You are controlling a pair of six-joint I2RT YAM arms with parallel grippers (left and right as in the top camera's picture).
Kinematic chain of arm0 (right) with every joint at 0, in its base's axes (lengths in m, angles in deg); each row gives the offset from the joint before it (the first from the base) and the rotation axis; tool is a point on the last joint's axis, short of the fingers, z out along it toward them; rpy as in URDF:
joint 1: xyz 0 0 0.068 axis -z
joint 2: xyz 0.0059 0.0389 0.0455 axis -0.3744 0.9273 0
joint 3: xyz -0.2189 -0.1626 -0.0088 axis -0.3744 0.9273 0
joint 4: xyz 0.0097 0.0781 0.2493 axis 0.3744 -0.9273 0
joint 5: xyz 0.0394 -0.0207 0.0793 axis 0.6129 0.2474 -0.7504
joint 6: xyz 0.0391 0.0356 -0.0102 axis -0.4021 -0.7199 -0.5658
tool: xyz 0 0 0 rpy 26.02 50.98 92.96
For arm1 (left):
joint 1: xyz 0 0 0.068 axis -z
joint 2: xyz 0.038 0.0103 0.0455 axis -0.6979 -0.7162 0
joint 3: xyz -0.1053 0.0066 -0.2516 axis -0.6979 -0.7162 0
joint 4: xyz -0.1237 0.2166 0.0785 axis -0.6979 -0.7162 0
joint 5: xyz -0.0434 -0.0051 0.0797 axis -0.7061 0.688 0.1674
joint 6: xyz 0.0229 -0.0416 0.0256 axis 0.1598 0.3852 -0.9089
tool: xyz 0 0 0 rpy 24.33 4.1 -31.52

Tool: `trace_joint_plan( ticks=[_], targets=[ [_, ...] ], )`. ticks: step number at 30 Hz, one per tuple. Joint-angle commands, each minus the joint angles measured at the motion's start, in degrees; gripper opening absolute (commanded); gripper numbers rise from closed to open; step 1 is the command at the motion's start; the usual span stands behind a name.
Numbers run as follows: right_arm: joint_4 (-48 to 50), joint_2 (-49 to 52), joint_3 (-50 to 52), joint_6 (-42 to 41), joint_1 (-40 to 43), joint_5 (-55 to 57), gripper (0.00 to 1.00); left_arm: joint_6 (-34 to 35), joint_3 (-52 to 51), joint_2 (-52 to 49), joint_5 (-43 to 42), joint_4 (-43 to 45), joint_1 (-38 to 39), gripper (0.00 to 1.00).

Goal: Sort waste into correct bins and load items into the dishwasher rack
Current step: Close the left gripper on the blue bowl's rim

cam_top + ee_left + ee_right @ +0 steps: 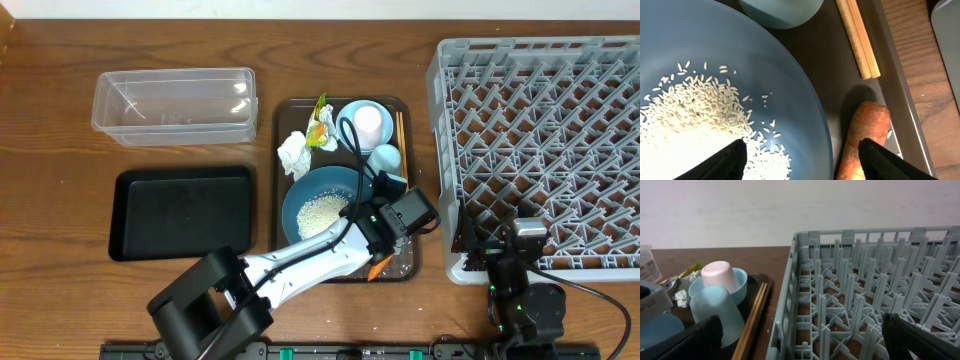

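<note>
i am hovering my left hand (802, 152) low over the near corner of the brown tray (895, 95), spread wide and holding nothing. one finger is hanging inside the large dark-blue bowl (765, 60) above the rice (700, 110). the other is sitting over the carrot (867, 127), which is lying on the tray floor just beside the bowl's outer wall, its far end near the chopsticks (857, 40). as i am placed, the bowl's rim is standing between my fingers.

i am taking the carrot as the step in hand. to do it well, i am planning to slide sideways toward the tray's edge until both fingers are clear of the bowl. then i am wanting to straddle the carrot across its width, sink close to the tray floor and squeeze gently. it is round and may roll away. bumping the bowl could scatter rice.

my right hand (800, 340) is waiting wide and empty beside the dishwasher rack (865, 280).
</note>
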Motion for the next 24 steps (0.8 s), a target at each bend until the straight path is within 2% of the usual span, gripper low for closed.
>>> trace_joint_plan(
  ticks=[1,14,24],
  targets=[
    [-0.2,0.0,0.1,0.7,-1.4,0.0,0.99,0.3,-0.6,-0.9,1.6,-0.1,0.0,0.72],
    [-0.2,0.0,0.1,0.7,-1.4,0.0,0.99,0.3,-1.2,-0.9,1.5,0.3,0.0,0.66],
    [-0.2,0.0,0.1,0.7,-1.4,0.0,0.99,2.0,-3.3,-0.9,1.3,0.3,0.0,0.66]
  ],
)
